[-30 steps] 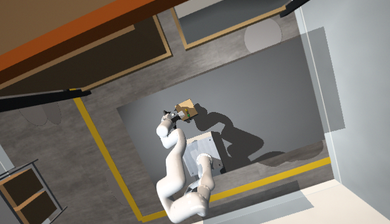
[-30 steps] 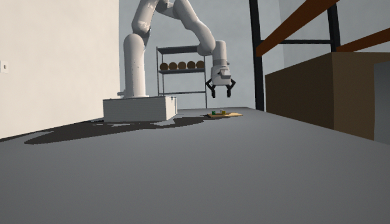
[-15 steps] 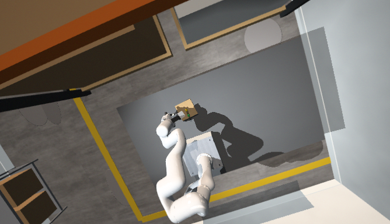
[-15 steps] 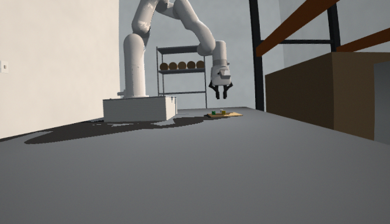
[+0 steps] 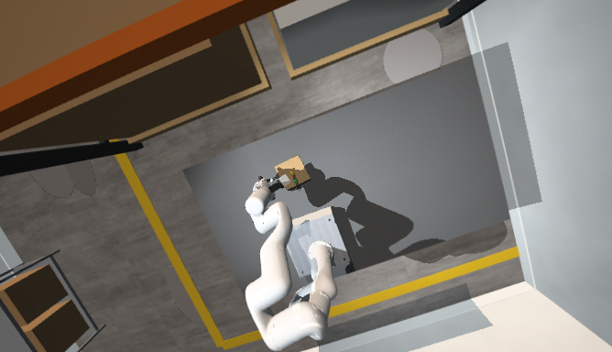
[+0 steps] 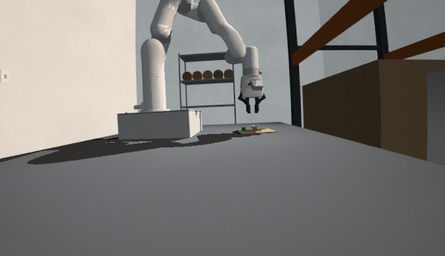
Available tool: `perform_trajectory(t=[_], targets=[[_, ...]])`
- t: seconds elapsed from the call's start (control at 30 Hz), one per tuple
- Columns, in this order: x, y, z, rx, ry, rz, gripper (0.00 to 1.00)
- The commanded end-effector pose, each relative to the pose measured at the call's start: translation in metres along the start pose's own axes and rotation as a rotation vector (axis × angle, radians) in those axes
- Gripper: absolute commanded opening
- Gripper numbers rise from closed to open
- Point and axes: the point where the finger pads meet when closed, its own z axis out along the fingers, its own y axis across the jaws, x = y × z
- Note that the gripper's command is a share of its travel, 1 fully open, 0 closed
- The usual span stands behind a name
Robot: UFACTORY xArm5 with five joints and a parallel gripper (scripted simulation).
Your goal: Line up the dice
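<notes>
A tan mat lies on the grey table beyond the robot's base; it also shows in the exterior view. A green die and a yellow die sit on it, the green one nearer the base than the yellow one. A third die between them is too small to make out. My gripper hangs well above the dice, pointing down. Its fingers stand narrowed with a small gap and nothing between them. From above, the gripper covers the mat's near left edge.
The white base block stands on the table left of the mat. A brown crate and a dark rack post rise to the right. A shelf with round objects stands behind.
</notes>
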Motion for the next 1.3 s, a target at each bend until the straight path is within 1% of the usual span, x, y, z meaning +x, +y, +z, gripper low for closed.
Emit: perform_trajectory(t=[0.0,0.53,0.9,1.27], targets=[[0.0,-0.001,-0.001,0.004,0.0,0.0,0.31],[0.0,-0.001,0.003,0.004,0.0,0.0,0.31],[0.0,-0.001,0.013,0.004,0.0,0.0,0.31],[-0.001,-0.001,0.03,0.004,0.0,0.0,0.31]])
